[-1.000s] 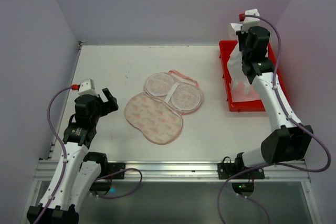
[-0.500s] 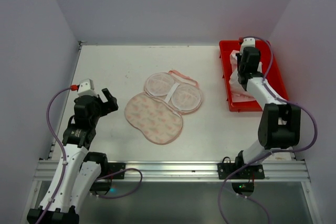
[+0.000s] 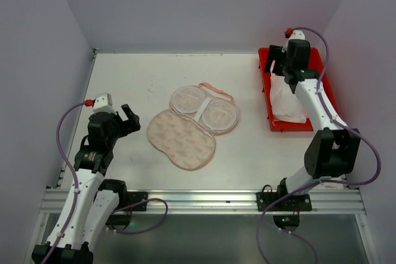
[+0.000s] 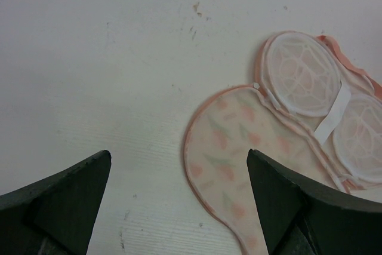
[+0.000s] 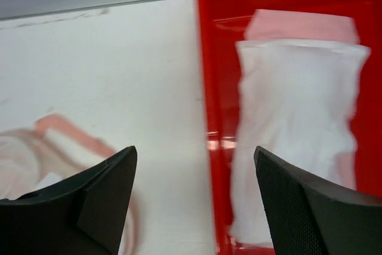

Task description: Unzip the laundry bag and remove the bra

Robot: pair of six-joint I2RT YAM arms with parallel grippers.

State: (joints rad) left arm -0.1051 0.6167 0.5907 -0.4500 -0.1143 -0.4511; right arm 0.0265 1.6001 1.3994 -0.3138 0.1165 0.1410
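The floral peach laundry bag (image 3: 193,124) lies unzipped and spread flat mid-table, its mesh-lined half (image 3: 204,107) at the back; it also shows in the left wrist view as the laundry bag (image 4: 239,147). The white bra (image 3: 286,98) rests in the red tray (image 3: 323,85), seen close as the bra (image 5: 295,129) in the tray (image 5: 218,88). My right gripper (image 3: 276,61) hovers open over the tray's far left corner, nothing between its jaws. My left gripper (image 3: 128,117) stands open at the left of the bag, apart from it.
Purple walls close in the table on the left, back and right. The tray sits against the right wall. A metal rail (image 3: 198,200) runs along the near edge by the arm bases.
My right gripper came down with the bra over the tray, opened and let go; the bra now lies flat in the tray. The gripper shifted toward the tray's far left corner. The left arm stayed still.
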